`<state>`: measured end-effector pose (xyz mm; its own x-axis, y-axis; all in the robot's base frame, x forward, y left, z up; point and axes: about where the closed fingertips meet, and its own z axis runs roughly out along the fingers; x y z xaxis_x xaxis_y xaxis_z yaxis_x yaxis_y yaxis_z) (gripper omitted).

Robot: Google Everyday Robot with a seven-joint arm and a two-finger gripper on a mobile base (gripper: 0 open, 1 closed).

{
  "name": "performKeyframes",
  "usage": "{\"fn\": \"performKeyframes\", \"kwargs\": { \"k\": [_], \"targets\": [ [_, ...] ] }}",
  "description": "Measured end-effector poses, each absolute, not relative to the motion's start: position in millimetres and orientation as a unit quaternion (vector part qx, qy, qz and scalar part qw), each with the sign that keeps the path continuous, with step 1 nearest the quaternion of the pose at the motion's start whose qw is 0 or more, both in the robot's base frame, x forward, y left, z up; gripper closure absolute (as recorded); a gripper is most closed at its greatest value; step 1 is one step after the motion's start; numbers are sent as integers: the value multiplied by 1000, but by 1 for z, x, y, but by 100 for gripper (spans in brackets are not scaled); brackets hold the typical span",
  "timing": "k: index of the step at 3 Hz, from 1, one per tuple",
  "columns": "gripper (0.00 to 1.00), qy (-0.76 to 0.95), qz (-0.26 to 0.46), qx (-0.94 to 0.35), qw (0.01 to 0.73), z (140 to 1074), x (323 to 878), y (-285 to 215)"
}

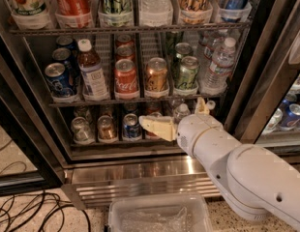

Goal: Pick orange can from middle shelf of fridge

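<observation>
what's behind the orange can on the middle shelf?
Behind the orange can only bare wire of the middle shelf shows; the can hides the spot right behind it. The gripper, open, is below, at the lower shelf.

Shiny orange can stands upright, frame centre, on the fridge's middle shelf; gripper just below, fingers spread.

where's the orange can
The orange can sits mid-view on the middle shelf between the red Coca-Cola can and green can; the gripper hovers open below it.
</observation>
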<state>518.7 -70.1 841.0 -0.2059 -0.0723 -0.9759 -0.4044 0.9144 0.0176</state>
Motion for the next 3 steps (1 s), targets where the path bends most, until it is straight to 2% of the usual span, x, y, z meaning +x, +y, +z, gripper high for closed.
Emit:
{"fn": "performKeyframes", "kwargs": {
  "k": [2,3],
  "targets": [
    [0,743,144,-146,637,845,531,-50],
    [0,725,125,-128,665,853,552,-38]
  ]
}}
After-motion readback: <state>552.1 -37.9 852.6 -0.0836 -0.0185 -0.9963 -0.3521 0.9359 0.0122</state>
